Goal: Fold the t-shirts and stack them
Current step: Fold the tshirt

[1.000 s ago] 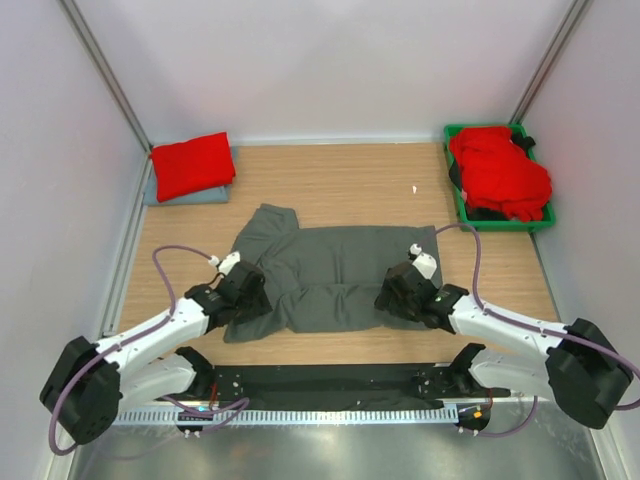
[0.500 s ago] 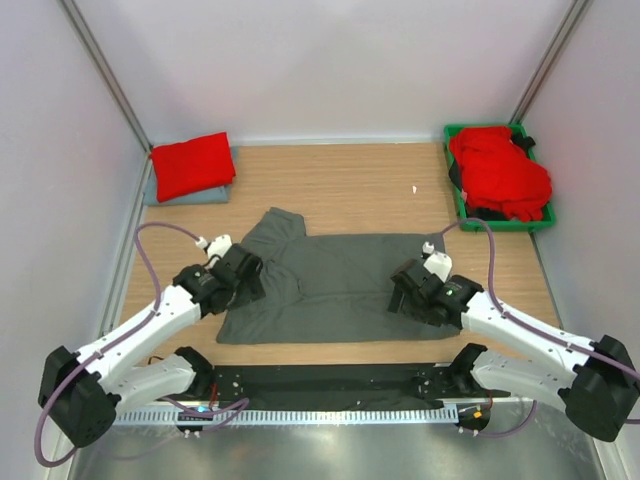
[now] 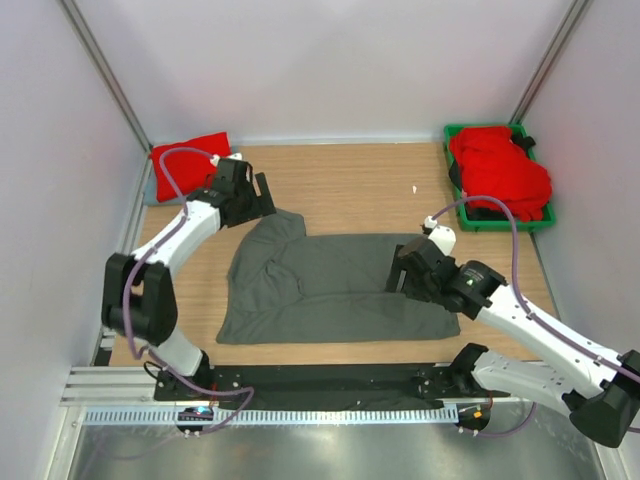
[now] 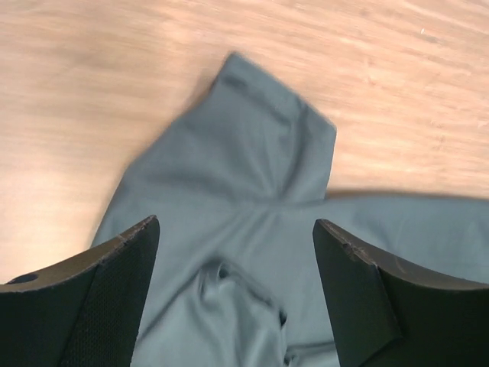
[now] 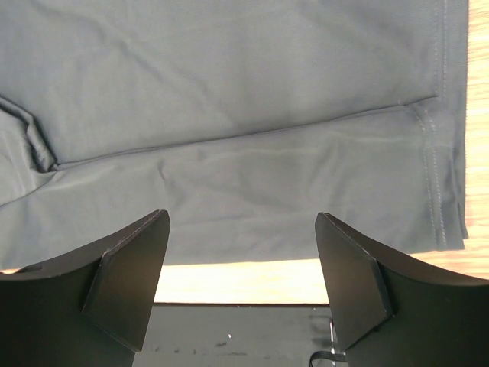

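Currently, the dark charcoal grey cloth t-shirt (image 3: pixel 330 290) lies spread at the centre of the wooden surface (image 3: pixel 350 190). The left gripper (image 4: pixel 237 229) gapes wide above its far left sleeve; the right gripper (image 5: pixel 243 222) gapes wide above its near right corner.

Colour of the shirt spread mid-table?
The t-shirt is dark charcoal grey; top external view shows it best.

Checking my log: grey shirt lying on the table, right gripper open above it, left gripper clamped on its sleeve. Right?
No: the left wrist view shows the left gripper open by the sleeve of the grey shirt, gripping nothing. The rest holds.
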Motion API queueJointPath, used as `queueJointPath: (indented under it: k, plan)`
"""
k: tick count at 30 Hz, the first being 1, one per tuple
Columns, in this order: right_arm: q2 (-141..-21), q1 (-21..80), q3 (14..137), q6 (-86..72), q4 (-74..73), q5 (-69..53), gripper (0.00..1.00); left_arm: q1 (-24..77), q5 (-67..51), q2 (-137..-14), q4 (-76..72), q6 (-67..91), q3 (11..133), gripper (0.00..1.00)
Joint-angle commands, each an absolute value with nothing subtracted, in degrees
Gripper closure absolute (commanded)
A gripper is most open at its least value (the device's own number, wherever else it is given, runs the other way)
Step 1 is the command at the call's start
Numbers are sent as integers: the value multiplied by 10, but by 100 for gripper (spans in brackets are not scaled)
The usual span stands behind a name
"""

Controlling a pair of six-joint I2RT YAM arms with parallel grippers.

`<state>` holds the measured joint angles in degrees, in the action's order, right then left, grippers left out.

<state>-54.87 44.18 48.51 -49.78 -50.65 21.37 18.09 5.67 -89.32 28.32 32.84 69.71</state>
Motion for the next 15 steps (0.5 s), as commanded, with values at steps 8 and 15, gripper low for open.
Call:
queueJointPath:
  k: [8, 15]
  plan:
    - [-483, 444, 518, -474, -547, 229, 15, 115, -111, -1049, 160, 296, 780, 19]
    - [-469, 444, 515, -475, -556, 231, 14, 116, -119, -1111, 159, 325, 800, 23]
